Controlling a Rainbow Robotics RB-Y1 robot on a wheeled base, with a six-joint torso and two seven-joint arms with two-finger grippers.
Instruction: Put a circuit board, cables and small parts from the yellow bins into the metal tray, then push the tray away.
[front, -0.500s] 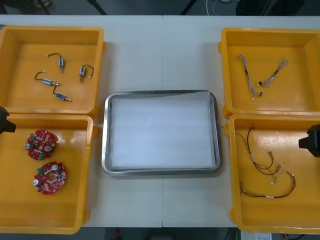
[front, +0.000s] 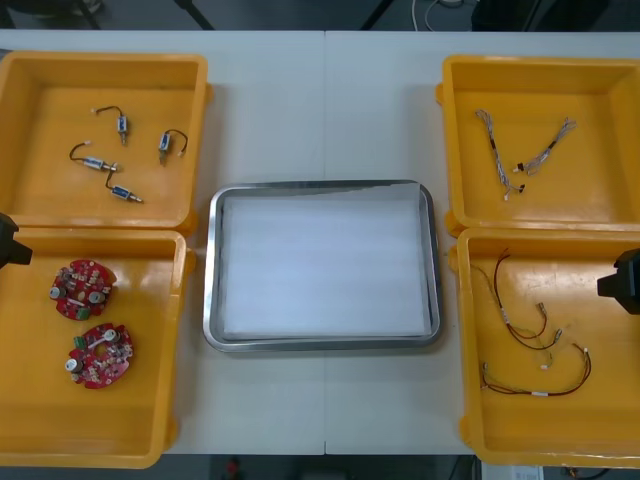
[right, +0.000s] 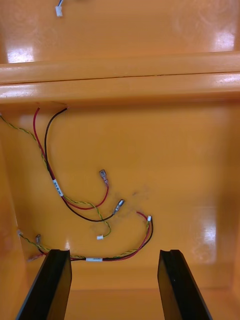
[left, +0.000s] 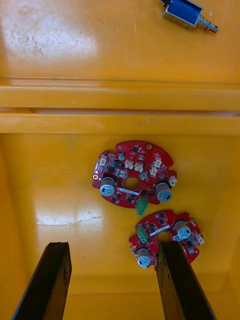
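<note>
Setup: light table with a rectangular metal tray at its middle. The tray has a shiny rim and is white inside. It sits between the four bins, with its side rims close to the walls of the two near bins.

Bin contents:
- The far-left yellow bin holds four small metal parts with short black leads. They are scattered around the bin's middle, apart from one another.
- The near-left yellow bin holds two round red circuit boards. They lie flat, just beside each other, around the bin's middle.
- The far-right yellow bin holds two thin pale twisted cables, lying near each other.
- The near-right yellow bin holds red, black and yellow cables in loose loops on the floor.

Arms:
- The left gripper is at the table's left edge, over the far-left corner of the near-left yellow bin. Its fingers are spread and grip nothing. In the left wrist view the boards lie beyond the fingers, the nearer one at one fingertip.
- The right gripper is at the table's right edge, over the floor of the near-right yellow bin. Its fingers are spread and grip nothing. In the right wrist view one cable runs across the floor between the fingertips.
</note>
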